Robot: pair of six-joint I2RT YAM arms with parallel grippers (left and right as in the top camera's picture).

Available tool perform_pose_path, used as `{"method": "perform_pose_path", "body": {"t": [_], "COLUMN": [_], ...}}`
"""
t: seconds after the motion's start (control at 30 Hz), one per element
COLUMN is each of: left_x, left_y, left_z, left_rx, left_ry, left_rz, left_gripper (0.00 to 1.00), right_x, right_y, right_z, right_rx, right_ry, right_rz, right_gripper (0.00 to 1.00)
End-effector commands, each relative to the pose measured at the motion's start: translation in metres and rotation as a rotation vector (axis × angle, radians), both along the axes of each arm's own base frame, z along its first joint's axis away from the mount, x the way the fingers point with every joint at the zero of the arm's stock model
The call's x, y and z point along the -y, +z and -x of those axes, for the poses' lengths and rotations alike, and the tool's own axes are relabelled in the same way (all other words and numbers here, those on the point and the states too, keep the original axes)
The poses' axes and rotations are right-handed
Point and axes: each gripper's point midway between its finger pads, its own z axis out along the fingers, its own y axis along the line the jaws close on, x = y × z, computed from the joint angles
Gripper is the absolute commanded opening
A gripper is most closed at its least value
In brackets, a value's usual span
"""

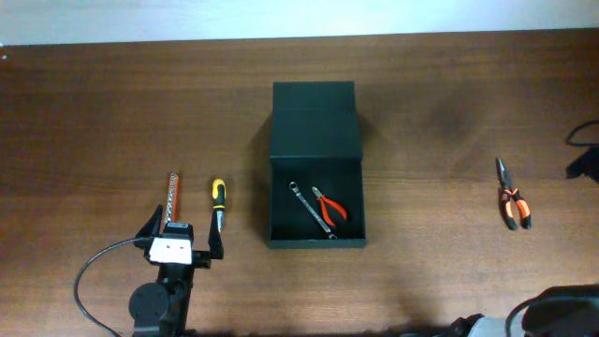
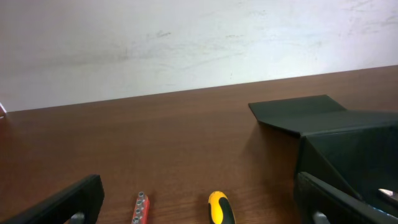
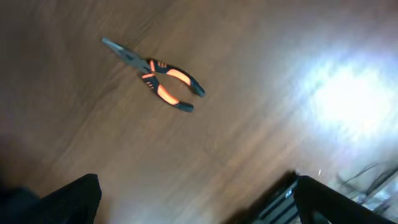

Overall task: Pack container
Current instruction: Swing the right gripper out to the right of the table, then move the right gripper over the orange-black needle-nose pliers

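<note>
Wood table (image 1: 94, 112): left gripper (image 1: 185, 232), jaws spread wide and empty, sits just in front of screwdriver (image 1: 217, 199), tip toward it; container (image 1: 314, 112) to its right.

This looks like a robotics lab or test bench rather than a home or kitchen. A plain brown wood-grain table (image 1: 440, 112) stands against a bare, scuffed white wall (image 2: 186, 43). A black robot arm (image 1: 161, 298) reaches over the near edge. Hand tools lie spread out on the tabletop, among them a yellow-handled screwdriver (image 1: 218, 200) and orange-handled pliers (image 1: 512, 199), either side of an open dark box (image 1: 314, 103).
</note>
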Motion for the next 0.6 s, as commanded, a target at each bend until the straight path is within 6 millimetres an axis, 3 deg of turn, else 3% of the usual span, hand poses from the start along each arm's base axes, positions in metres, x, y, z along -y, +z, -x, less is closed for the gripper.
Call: {"method": "perform_pose_path", "body": {"t": [0.0,0.17,0.33,0.47,0.57], "left_x": [-0.003,-0.003,-0.003,-0.003,-0.003], "left_y": [-0.002,-0.002,-0.002,-0.002,-0.002], "left_z": [0.0,0.0,0.0,0.0,0.0], "left_rx": [-0.002,-0.002,-0.002,-0.002,-0.002], "left_ry": [0.013,0.013,0.013,0.013,0.012], "left_rz": [-0.02,-0.02,-0.02,-0.02,-0.02], "left_gripper": [0.99,0.99,0.99,0.99,0.99], "right_x": [-0.001,0.011,0.014,-0.01,-0.023], "right_y": [-0.017,-0.041,-0.045,-0.046,-0.053], "right_z": [-0.012,-0.012,-0.019,-0.055,-0.064], "right_rx": [-0.039,-0.132,-0.124,0.016,0.017], "right_ry": [0.146,0.14,0.151,0.512,0.671], "right_rz": [-0.026,-0.035,-0.03,-0.06,-0.049], "right_gripper": [0.99,0.99,0.99,0.99,0.99]}}
